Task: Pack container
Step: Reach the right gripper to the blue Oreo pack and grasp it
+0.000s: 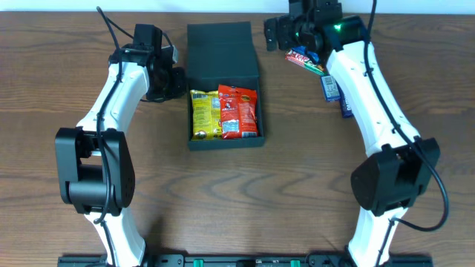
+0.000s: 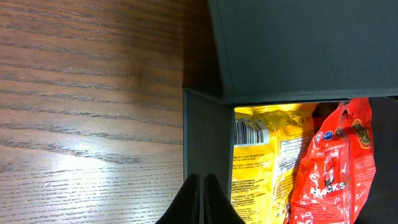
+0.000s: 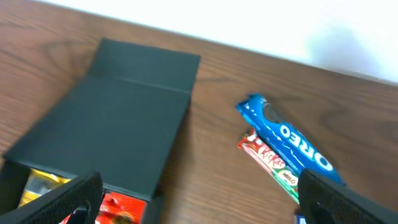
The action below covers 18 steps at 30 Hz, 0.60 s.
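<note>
The brown wood-grain table [image 1: 237, 200] carries two white-and-black arms, one on each side. Between them, at the middle, sits the dark charcoal-teal rectangular cardboard container [image 2: 208, 143], shallow and open. Its hinged flap lid [image 3: 118, 118] is folded back flat on the table toward the far edge.

Inside the container, at the near end, a yellow snack packet [image 1: 203, 115] lies on the left. A red snack packet [image 1: 239, 111] lies beside it on the right, and the two touch.

To the right of the container, near the far edge, a blue Oreo packet [image 3: 286, 134] rests on a red-wrapped bar [image 3: 267, 158]. Two more blue packets [image 1: 332, 87] [image 1: 346, 105] lie partly under the right arm.

The right gripper [image 3: 199, 177] hangs above the table between the lid and the Oreo packet, its jaws spread wide and holding nothing.

The left gripper [image 2: 202, 186] is by the container's left wall, its fingers pressed together with nothing between them. Whether it touches the wall cannot be told.
</note>
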Available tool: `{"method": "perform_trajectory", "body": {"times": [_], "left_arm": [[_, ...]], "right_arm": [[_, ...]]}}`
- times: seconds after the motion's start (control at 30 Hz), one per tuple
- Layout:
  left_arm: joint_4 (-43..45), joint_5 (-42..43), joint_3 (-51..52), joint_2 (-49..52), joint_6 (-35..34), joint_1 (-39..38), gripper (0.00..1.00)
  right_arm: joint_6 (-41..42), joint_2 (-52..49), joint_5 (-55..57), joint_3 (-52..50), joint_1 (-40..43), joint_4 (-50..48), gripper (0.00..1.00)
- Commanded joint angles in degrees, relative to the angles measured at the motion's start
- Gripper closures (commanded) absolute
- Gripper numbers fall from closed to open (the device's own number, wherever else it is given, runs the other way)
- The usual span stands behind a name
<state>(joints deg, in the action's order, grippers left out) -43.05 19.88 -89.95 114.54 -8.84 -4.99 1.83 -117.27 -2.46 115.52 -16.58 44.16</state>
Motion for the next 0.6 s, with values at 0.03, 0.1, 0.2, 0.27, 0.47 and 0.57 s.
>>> {"method": "perform_trajectory", "body": {"times": [0.03, 0.1, 0.2, 0.27, 0.47, 0.57], "left_arm": [[0.02, -0.83, -1.18, -1.77, -0.20, 0.11, 0.94], [-0.02, -0.83, -1.18, -1.77, -0.20, 0.11, 0.94], [-0.44, -0.81, -1.18, -1.77, -0.24, 0.11, 0.94], [-0.72, -0.81, -1.18, -1.77, -0.26, 0.11, 0.94], [-1.68, -0.83, -1.18, -1.77, -0.22, 0.11, 0.93], [-2.19, -0.83, -1.18, -1.77, -0.24, 0.11, 0.93]], "right_arm": [[-12.22, -1.11, 7.30, -0.20, -0.59, -2.34, 0.01], [-18.78, -3.58, 13.31, -0.09, -0.07, -4.72, 0.01], [-21.59, -7.76, 16.00, 1.20, 1.92, -5.11, 0.01], [-21.66, -10.73, 15.15, 3.08, 3.72, -5.20, 0.01], [-21.81, -21.05, 7.41, 14.12, 8.85, -2.27, 0.01], [-22.27, -26.47, 4.28, 20.48, 10.43, 1.29, 0.01]]}}
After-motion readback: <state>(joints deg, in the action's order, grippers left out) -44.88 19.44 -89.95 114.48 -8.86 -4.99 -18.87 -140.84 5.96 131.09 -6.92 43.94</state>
